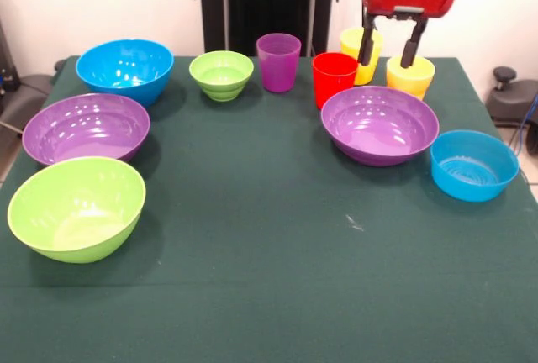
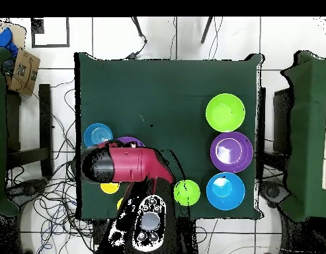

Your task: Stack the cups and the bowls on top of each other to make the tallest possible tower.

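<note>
My gripper (image 1: 389, 50) hangs open and empty at the table's far right, above and between two yellow cups (image 1: 356, 44) (image 1: 410, 77). One finger crosses in front of the farther cup. Next to them stand a red cup (image 1: 334, 79) and a purple cup (image 1: 278, 61). A large purple bowl (image 1: 380, 124) sits just in front of the gripper, with a small blue bowl (image 1: 474, 164) to its right. A small green bowl (image 1: 221, 74), large blue bowl (image 1: 124, 69), second purple bowl (image 1: 86, 128) and lime green bowl (image 1: 77, 207) are on the left. Every piece stands alone; no tower shows.
The dark green table (image 1: 269, 279) has open cloth in the middle and front. In the overhead view the red arm (image 2: 122, 164) covers the cups and most of one purple bowl (image 2: 131, 142). The black pedestal (image 1: 267, 2) stands behind the table.
</note>
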Robot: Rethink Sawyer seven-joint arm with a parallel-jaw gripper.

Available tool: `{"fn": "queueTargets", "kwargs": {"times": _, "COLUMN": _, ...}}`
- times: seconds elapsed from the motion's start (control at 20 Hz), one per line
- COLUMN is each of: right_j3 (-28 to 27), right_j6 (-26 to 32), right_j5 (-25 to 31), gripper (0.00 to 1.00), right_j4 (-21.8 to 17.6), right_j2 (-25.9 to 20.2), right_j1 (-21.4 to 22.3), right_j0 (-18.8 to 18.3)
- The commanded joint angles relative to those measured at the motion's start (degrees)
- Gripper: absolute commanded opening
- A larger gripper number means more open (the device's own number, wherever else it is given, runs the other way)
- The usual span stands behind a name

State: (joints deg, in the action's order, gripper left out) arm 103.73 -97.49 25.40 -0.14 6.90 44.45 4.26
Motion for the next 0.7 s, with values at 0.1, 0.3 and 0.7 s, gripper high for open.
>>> {"fn": "queueTargets", "kwargs": {"times": 0.1, "right_j3": -1.70, "right_j6": -5.19, "right_j5": 2.49, "gripper": 1.00, "right_j4": -2.00, "right_j2": -2.61, "right_j1": -2.24, "right_j0": -0.26}}
{"fn": "queueTargets", "kwargs": {"times": 0.3, "right_j3": -1.23, "right_j6": -4.49, "right_j5": 0.02, "gripper": 1.00, "right_j4": -3.12, "right_j2": -2.79, "right_j1": -4.38, "right_j0": -0.93}}
{"fn": "queueTargets", "kwargs": {"times": 0.7, "right_j3": -0.13, "right_j6": -4.94, "right_j5": -8.22, "gripper": 1.00, "right_j4": -4.40, "right_j2": -3.63, "right_j1": -9.79, "right_j0": -2.23}}
